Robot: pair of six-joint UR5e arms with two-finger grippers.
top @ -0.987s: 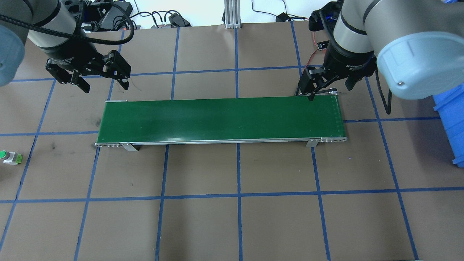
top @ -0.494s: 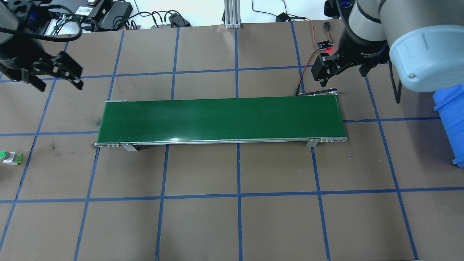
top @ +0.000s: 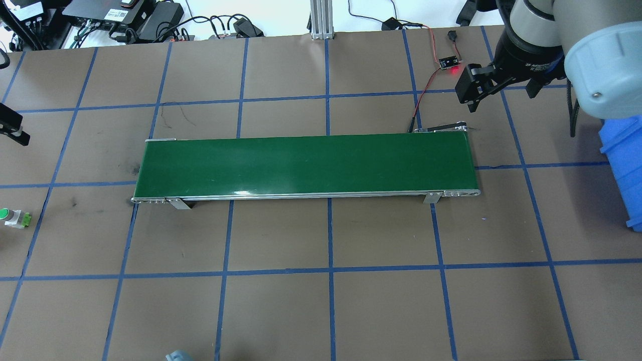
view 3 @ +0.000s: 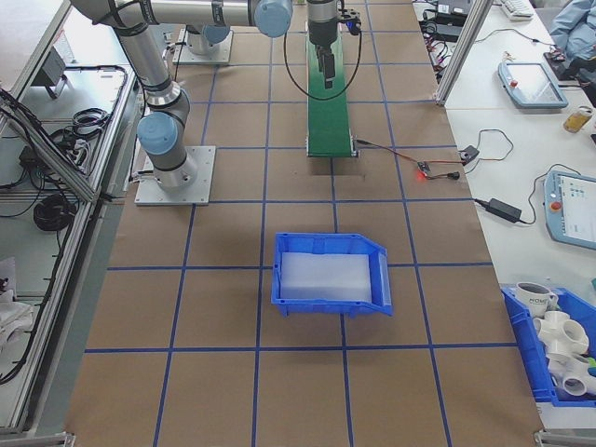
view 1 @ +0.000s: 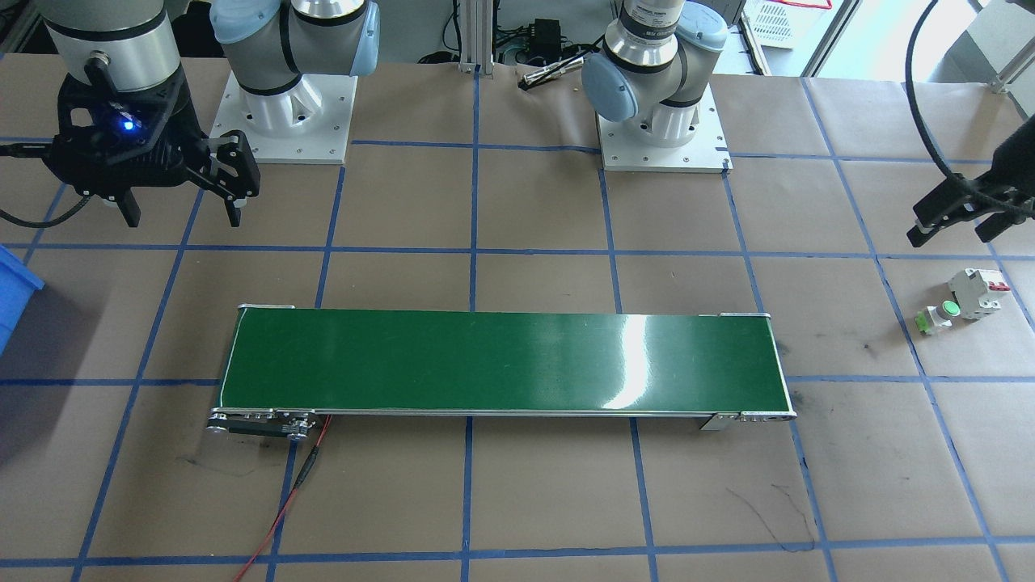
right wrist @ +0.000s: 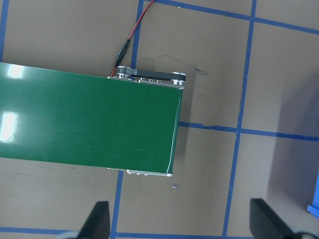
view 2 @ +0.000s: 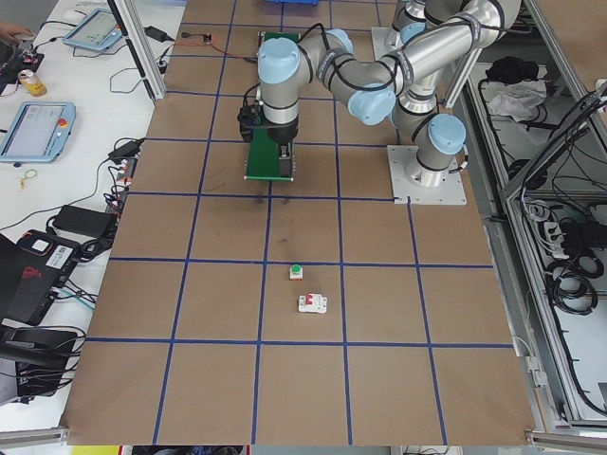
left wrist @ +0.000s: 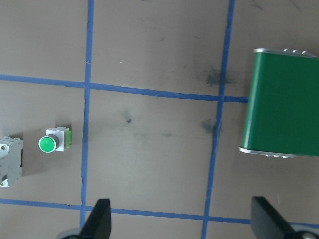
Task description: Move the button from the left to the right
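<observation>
Button [top: 10, 216] sits untouched at the far left edge of the overhead view, lying on the tabletop [top: 321, 311] just beside a white circuit breaker [view 1: 980, 293] — the two are close together at the right edge of the front-facing view. What has changed in the last second is the arms: the left gripper [view 1: 966, 212] hung above the upper-left corner of the green conveyor belt [top: 306, 163] and has since swung out toward the left edge of the overhead view, so that only a sliver of it shows there; the right gripper [top: 494, 86] has pulled back from the belt's upper-right corner toward the top right. I read this as the left arm heading for the button while the right clears away — the pick itself is not yet begun. Both wrist views show their jaws spread wide with nothing between them, and the left wrist view has the button at its lower left. Counted: one button, one circuit breaker, one conveyor belt, two grippers, two blue bins [view 3: 331, 273].
</observation>
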